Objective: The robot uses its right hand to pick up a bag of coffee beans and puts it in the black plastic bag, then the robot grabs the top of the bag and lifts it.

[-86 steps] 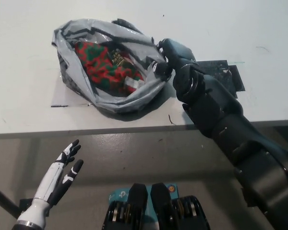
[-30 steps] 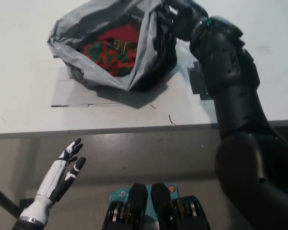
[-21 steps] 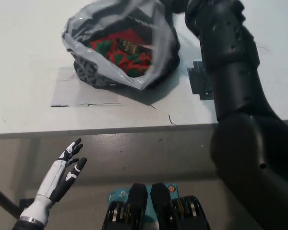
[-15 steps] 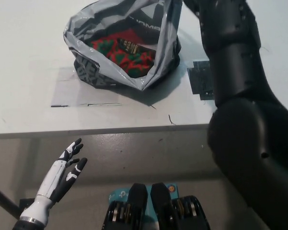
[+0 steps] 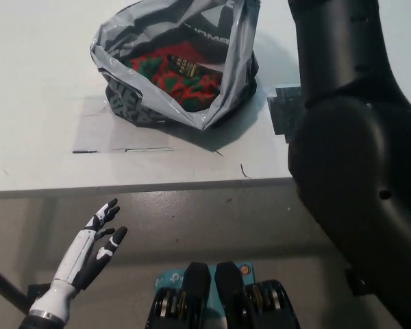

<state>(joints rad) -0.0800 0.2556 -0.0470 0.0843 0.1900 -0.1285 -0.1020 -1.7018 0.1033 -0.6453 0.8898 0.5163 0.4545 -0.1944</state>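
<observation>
On the right, the black right arm [image 5: 356, 157] fills the view and rises past the top edge, so its hand is out of sight and its grip cannot be told. The white table [image 5: 41, 82] carries the plastic bag [image 5: 219, 75], its right side standing up tall by itself. Inside lies the red and green coffee bag [image 5: 181, 79]. Below the table, the white left hand [image 5: 89, 253] rests empty, fingers spread.

White print on black plastic bag [image 5: 216, 41] inner wall; letters too blurred to read.
</observation>
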